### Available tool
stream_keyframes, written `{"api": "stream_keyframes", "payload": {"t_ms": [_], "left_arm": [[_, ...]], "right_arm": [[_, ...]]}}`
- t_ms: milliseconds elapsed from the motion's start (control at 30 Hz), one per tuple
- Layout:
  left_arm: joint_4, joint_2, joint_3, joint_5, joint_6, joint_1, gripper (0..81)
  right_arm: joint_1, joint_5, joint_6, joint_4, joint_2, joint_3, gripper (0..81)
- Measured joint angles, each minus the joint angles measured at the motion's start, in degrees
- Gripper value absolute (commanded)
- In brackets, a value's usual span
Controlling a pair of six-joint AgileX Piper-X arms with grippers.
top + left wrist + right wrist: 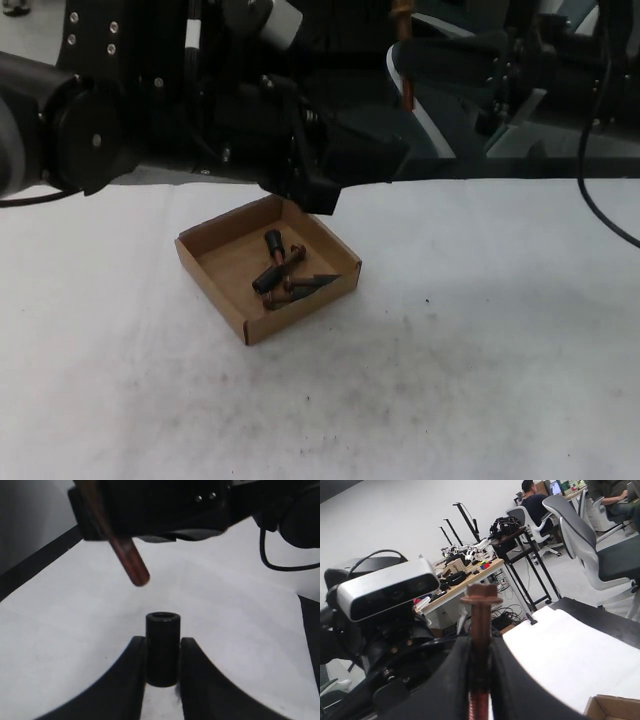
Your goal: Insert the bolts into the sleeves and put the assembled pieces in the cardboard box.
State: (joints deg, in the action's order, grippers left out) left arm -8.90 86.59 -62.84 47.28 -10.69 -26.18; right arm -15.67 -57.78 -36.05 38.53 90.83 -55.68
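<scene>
Two grippers loaded: left gripper [162, 647] clamped on the sleeve [162, 630], upright, bore up; right gripper [480, 652] closed on the bolt [131, 562]. Bolt tip sits above the bore, off to one side, tilted. Axes look misaligned. Cardboard box [305, 300] mid-worktop [480, 350], several pieces inside.

Open air separates bolt [131, 560] from sleeve [162, 647]; an arm [300, 150] overhangs the cardboard box [305, 312].

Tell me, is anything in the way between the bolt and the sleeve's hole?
Nothing visible. The bolt hangs tilted in open air above the sleeve, whose top is uncovered. The left gripper grips the sleeve lower down, clear of the hole.
</scene>
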Motion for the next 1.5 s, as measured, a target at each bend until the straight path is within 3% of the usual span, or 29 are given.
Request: {"api": "stream_keyframes", "payload": {"t_ms": [300, 1500], "left_arm": [[0.0, 0.0, 0.0, 0.0, 0.0, 0.3, 0.8], [-1.8, 0.0, 0.0, 0.1, 0.0, 2.8, 0.8]], "right_arm": [[-2.5, 0.0, 0.0, 0.0, 0.0, 0.0, 0.2], [-0.5, -1.0, 7.5, -6.0, 0.2, -4.3, 0.2]]}}
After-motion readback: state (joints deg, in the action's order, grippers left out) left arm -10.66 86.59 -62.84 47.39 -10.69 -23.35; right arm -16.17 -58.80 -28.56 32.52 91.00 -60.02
